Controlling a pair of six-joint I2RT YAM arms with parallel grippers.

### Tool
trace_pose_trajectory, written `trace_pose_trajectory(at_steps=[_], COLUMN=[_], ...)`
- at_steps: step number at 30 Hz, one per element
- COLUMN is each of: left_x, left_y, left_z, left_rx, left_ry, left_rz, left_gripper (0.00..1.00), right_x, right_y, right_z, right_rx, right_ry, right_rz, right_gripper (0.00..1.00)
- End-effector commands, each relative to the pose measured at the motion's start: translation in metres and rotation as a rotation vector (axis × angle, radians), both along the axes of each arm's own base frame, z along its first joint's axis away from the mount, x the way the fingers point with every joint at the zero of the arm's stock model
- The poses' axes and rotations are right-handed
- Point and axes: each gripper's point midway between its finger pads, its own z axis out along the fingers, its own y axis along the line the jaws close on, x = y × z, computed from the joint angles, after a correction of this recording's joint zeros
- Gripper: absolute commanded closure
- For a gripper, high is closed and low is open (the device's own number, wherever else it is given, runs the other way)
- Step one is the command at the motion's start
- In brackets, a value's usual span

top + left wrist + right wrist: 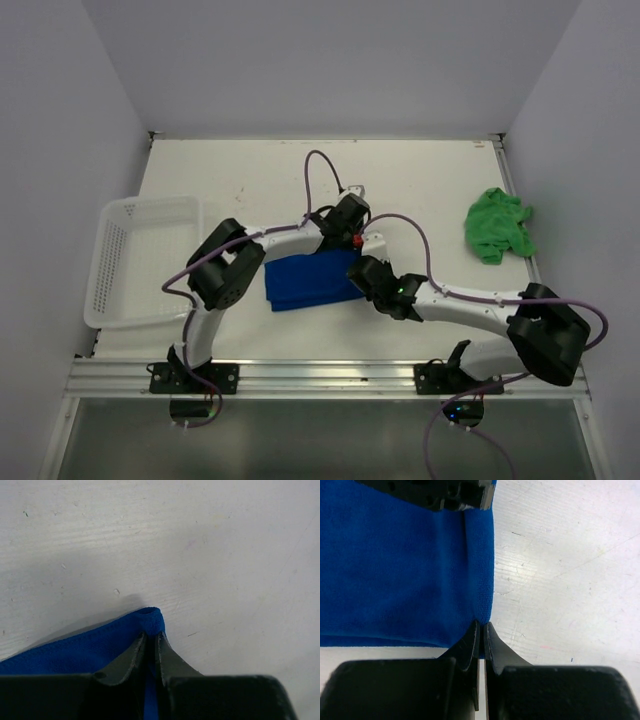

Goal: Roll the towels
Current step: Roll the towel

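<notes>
Both arms' jaws were clamped on corners of the blue towel point(300, 285), which were judged best carried over together, level and taut.

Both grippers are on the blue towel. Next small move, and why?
Probably lift both slightly together and carry that edge leftward over the cloth to start the roll. The left gripper is shut on the far right corner of the blue towel, the right gripper on its near right corner, and the towel lies flat, not yet rolled.
</notes>
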Motion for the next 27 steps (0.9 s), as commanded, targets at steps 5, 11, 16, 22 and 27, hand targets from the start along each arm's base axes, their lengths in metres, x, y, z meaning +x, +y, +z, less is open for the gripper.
trace_pose_trajectory(at_steps=[5,11,16,22,27], left_x=[0.024,0.022,0.023,0.022,0.023], left_y=[-0.002,-0.007,-0.007,0.000,0.002], left_z=[0.046,0.050,0.052,0.049,0.048], left_rx=[-0.138,-0.174,-0.172,-0.159,-0.173], left_ry=[-0.100,-0.105,-0.115,-0.114,-0.128], left_rz=[0.008,-0.022,-0.036,-0.040,-0.041], left_gripper=[0.89,0.89,0.90,0.90,0.91], right_x=[-0.001,-0.001,-0.004,-0.006,-0.007], right_y=[-0.006,0.003,0.016,0.024,0.029], right_z=[0.006,0.014,0.014,0.007,0.003], right_rx=[-0.188,-0.341,-0.386,-0.434,-0.457], right_ry=[-0.069,-0.142,-0.156,-0.154,-0.152], right_rz=[-0.007,0.023,0.051,0.076,0.102], right_gripper=[1.00,1.00,1.00,1.00,1.00])
